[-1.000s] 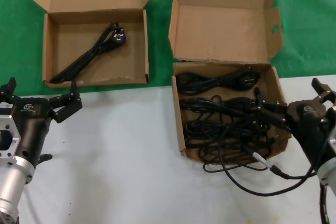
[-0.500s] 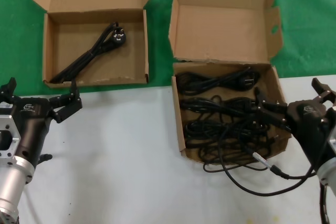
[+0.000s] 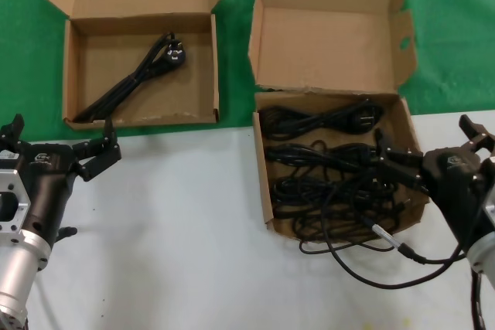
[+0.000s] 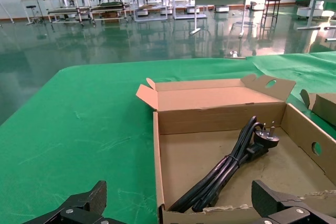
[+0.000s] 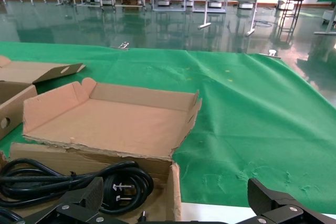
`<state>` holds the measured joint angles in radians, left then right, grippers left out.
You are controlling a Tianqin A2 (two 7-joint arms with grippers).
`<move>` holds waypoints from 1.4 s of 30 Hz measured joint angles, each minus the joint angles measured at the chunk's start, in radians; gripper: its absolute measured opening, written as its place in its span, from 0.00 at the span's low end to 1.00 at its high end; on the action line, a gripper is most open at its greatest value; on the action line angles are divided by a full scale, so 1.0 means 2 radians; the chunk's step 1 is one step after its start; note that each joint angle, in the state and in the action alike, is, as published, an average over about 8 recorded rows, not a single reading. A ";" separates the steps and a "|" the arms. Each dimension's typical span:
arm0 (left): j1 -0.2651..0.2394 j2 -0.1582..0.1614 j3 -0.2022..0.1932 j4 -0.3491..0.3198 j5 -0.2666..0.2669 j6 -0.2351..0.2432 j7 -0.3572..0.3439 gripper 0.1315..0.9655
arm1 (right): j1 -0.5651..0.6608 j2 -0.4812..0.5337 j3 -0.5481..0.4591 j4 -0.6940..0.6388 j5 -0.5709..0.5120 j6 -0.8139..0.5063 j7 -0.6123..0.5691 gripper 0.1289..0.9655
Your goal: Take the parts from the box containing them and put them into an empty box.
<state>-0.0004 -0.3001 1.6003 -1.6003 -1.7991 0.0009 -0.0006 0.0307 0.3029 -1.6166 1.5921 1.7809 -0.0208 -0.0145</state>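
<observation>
**Sorting power cords: two boxes, two grippers**

Hovering nearest the robot, the left gripper (image 3: 58, 148) sits well above the white table (image 3: 178, 229), its fingers (image 3: 99, 156) spread wide apart and holding nothing; it is just short of the near wall of the shallow box (image 3: 139, 67). The right gripper (image 3: 433, 148) hangs at the right-hand edge of the square box (image 3: 332, 164), fingers likewise splayed open, one fingertip reaching over the cords (image 3: 332, 179) inside, with nothing clamped between them.

Square box: stands on the table's far edge, lid (image 3: 329, 36) folded back, ragged hinge line. Contents: several looped black cords, laid roughly side by side; one strand spills over the near wall onto the table.

Shallow box: lies farther back on the green cloth (image 3: 23, 52), well left of the square box, lid folded back. Contents: a single cord (image 3: 135, 79), lying diagonally, its plug (image 3: 174, 53) toward the far right corner.
</observation>
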 joint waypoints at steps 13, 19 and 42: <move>0.000 0.000 0.000 0.000 0.000 0.000 0.000 1.00 | 0.000 0.000 0.000 0.000 0.000 0.000 0.000 1.00; 0.000 0.000 0.000 0.000 0.000 0.000 0.000 1.00 | 0.000 0.000 0.000 0.000 0.000 0.000 0.000 1.00; 0.000 0.000 0.000 0.000 0.000 0.000 0.000 1.00 | 0.000 0.000 0.000 0.000 0.000 0.000 0.000 1.00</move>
<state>-0.0004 -0.3001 1.6003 -1.6003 -1.7991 0.0009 -0.0006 0.0307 0.3029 -1.6166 1.5921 1.7809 -0.0208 -0.0145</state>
